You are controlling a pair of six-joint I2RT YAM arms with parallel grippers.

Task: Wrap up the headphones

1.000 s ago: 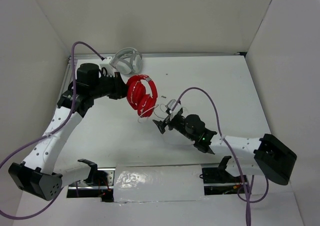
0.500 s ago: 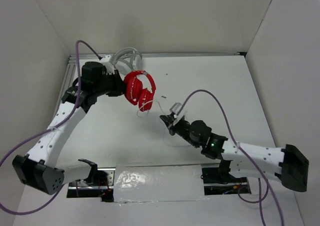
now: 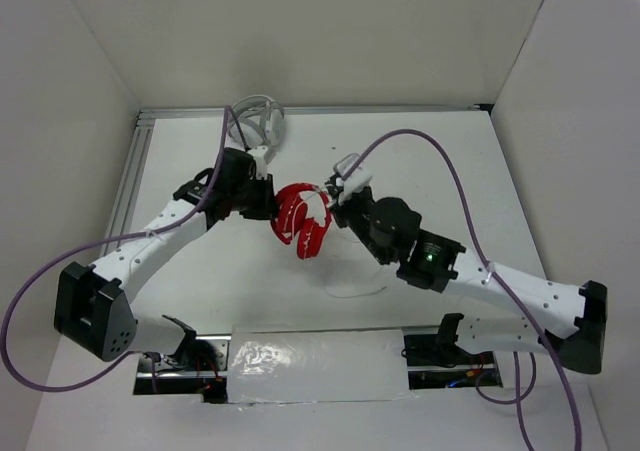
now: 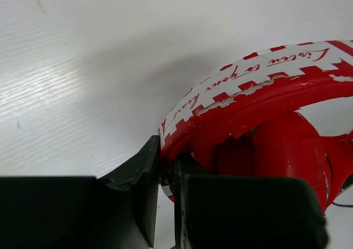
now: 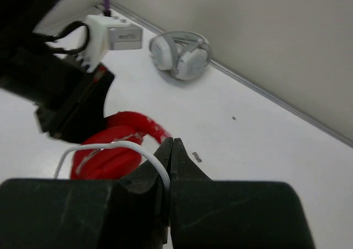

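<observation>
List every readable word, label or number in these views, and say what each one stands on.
"Listen to your hea…": white script on the band of the red headphones, left wrist view. The last word curves out of sight.
Grey box on the left arm's wrist, right wrist view: any print is too blurred to read.
Nothing else is legible.

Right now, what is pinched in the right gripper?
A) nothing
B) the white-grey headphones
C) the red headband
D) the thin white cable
D: the right wrist view shows the right gripper shut on the white cable; the left gripper clamps the red headphones by the headband.
</observation>
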